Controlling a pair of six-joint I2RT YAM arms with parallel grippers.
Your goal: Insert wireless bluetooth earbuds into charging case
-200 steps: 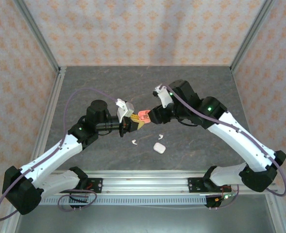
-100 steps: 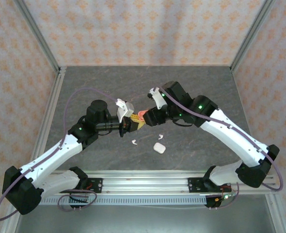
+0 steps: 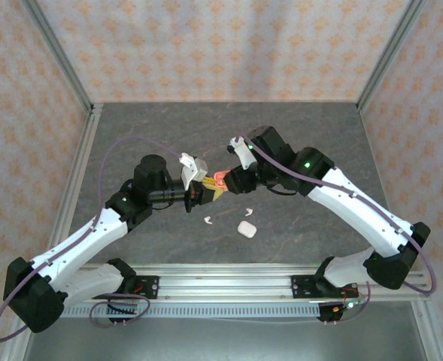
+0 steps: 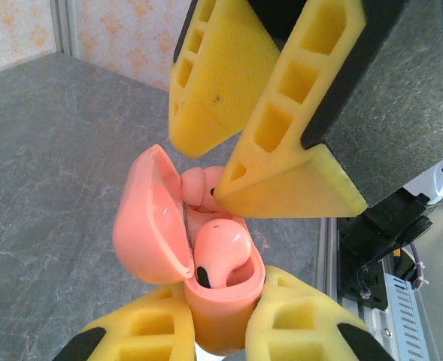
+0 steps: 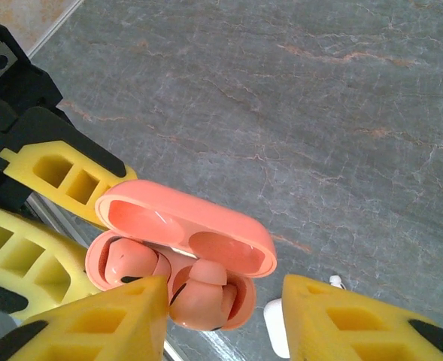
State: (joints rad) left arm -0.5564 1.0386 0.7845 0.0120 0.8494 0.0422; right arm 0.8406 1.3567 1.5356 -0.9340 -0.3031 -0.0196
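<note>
Since the earlier frame the right arm has moved only slightly, and the two grippers still meet above the middle of the worktop (image 3: 131, 128). The left arm has kept its pose, and the loose things on the surface lie where they were.

The left gripper (image 3: 212, 188) is closed on the coral-pink charging case (image 4: 221, 308), its yellow fingers (image 4: 296, 323) clamping the lower body from both sides and holding it clear of the worktop. The lid (image 4: 150, 226) is swung open on the case's left side in the left wrist view. Two coral-pink earbuds (image 5: 131, 263) sit side by side in the case's wells, their rounded heads standing above the rim. The nearer one in the left wrist view (image 4: 221, 252) looks seated. The one behind it (image 4: 198, 186) is partly hidden.

The right gripper's jaws stand apart and hold nothing. In the right wrist view its two yellow fingers stand either side of the right-hand earbud only, the left finger overlapping the open case. In the left wrist view the tip of one of these fingers (image 4: 281, 173) rests against the far earbud, or lies just beside it. I cannot tell which.

On the worktop, nearer than the two grippers, lie two white earbuds (image 3: 207, 220) and a closed white case (image 3: 245, 229), one earbud to the left of the case and the other just beyond it. They do not touch each other.
</note>
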